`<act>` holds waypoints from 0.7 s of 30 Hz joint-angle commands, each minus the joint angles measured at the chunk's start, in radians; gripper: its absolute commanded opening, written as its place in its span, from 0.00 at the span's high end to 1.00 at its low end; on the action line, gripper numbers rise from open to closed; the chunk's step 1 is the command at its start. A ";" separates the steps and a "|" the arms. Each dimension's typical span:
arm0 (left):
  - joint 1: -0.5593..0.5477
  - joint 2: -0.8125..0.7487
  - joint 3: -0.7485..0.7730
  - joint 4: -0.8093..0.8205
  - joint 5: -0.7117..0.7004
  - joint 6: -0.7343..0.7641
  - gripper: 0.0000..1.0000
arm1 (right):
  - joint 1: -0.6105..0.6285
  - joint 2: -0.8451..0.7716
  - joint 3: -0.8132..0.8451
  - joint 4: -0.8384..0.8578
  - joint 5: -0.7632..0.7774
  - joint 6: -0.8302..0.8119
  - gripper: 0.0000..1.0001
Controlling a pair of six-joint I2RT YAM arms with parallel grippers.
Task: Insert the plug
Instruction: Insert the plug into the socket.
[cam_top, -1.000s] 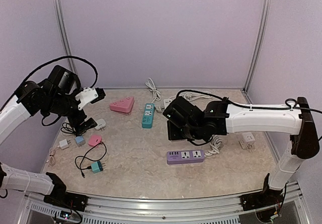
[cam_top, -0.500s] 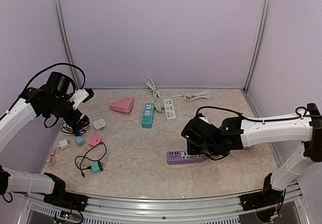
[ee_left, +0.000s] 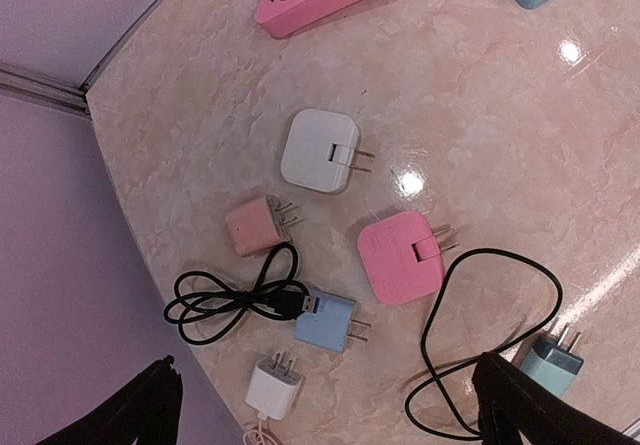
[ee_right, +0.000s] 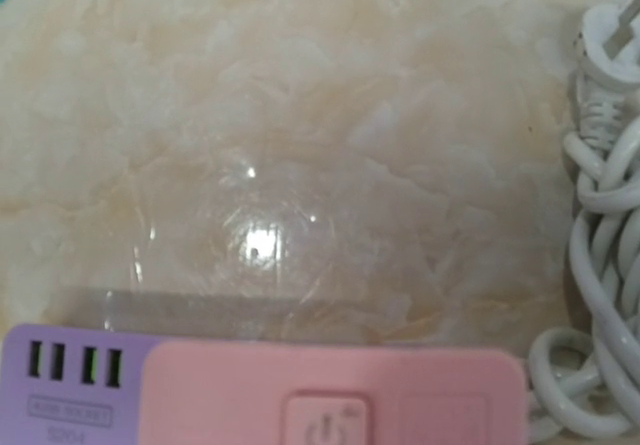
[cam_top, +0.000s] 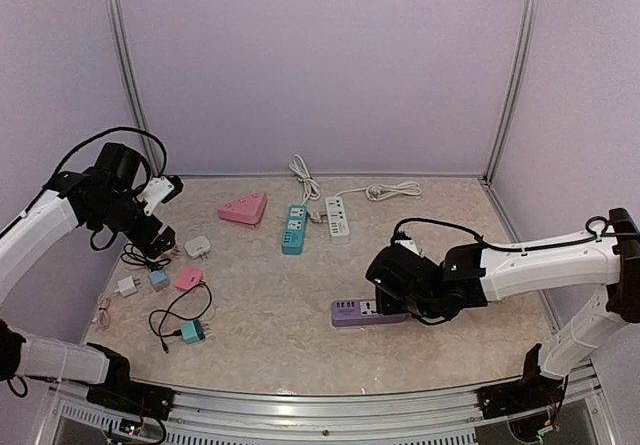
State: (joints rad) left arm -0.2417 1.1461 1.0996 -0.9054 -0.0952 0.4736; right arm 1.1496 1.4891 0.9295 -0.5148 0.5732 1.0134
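A purple power strip lies at the middle right of the table; its USB end shows in the right wrist view. My right gripper is low over its socket side, shut on a pink plug block with a power button. That block covers the strip's sockets; my fingers and the prongs are hidden. My left gripper hangs open, holding nothing, high above the loose chargers at the left, its dark fingertips at the bottom corners of its view.
Loose at the left lie a white plug, a flat pink plug, a blue charger, a teal plug and a black cable. A pink triangular strip, a teal strip and a white strip lie at the back. A coiled white cord is beside the purple strip.
My right arm has swung right and towards the near edge, and come down onto the purple strip. My left arm has drawn back to the left.
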 commanded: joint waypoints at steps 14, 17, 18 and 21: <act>0.019 0.002 0.029 0.003 0.024 -0.016 0.01 | -0.007 0.062 0.006 -0.030 0.039 0.033 1.00; 0.021 -0.001 0.030 0.003 0.023 -0.013 0.01 | -0.007 0.078 0.008 -0.056 0.025 0.042 1.00; 0.023 -0.005 0.029 0.003 0.026 -0.013 0.01 | -0.005 0.081 0.008 -0.067 0.021 0.048 1.00; 0.026 -0.008 0.029 0.005 0.029 -0.012 0.01 | -0.005 0.082 0.007 -0.098 0.010 0.065 1.00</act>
State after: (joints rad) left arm -0.2276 1.1576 1.1027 -0.9054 -0.0837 0.4706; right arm 1.1496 1.5486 0.9379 -0.5312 0.5957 1.0447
